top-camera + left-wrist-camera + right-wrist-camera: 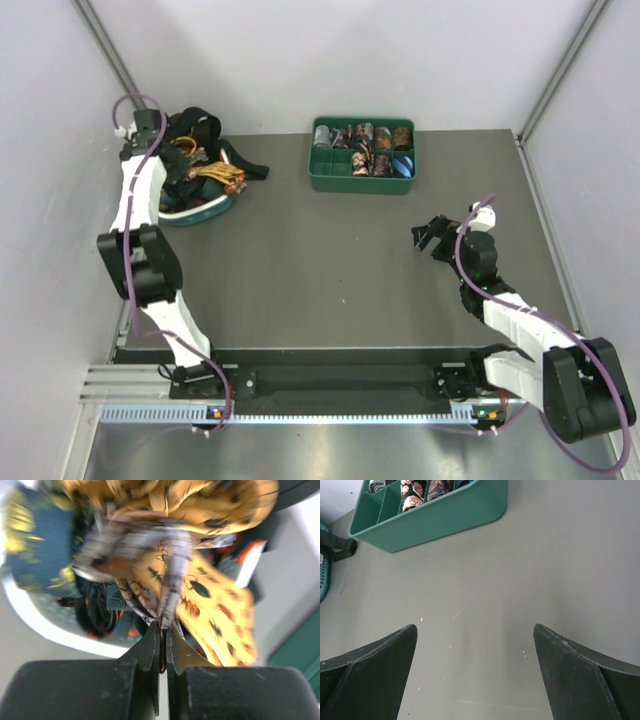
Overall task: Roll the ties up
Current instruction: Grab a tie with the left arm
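The left end effector (162, 630) has its two black fingers (147, 647) pressed together on a narrow fold of a brown-patterned tie (167, 597). Just right of it lies a yellow tie (215, 615) printed with insects. A dark blue tie (37, 545) with gold marks lies left, inside a pale basket (45, 625). A green bin (300, 655) shows on the grey tabletop (295, 580).

My left arm stretches far forward, left gripper (162, 630) pinched tight shut; my right arm sits bent, right gripper (474, 627) spread wide.
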Tool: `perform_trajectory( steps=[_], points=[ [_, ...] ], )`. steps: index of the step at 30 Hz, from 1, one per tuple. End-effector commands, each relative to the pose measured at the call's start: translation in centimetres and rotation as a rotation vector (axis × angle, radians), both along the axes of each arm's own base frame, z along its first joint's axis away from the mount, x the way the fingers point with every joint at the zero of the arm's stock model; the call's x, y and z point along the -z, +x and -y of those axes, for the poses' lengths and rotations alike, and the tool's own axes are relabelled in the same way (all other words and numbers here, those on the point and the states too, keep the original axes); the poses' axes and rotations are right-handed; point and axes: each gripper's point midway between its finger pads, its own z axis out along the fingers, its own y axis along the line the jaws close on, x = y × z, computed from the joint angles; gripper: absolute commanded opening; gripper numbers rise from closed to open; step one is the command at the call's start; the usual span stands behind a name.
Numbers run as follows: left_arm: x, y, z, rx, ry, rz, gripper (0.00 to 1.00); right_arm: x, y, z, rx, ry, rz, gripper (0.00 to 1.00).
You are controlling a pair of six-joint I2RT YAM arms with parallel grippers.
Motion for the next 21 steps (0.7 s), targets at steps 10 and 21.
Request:
perform_trajectory(
  steps=[10, 21],
  points=[
    [-31.7, -9.7, 2.7, -0.050, 0.040, 0.880, 0.00, -2.2, 1.1, -0.8, -0.040, 0.012, 0.075, 1.00],
    [-48.4, -24.8, 4.2, -0.121, 0.111, 1.315, 0.00, -2.2, 1.2, -0.8, -0.044, 0.005, 0.084, 1.00]
  ],
)
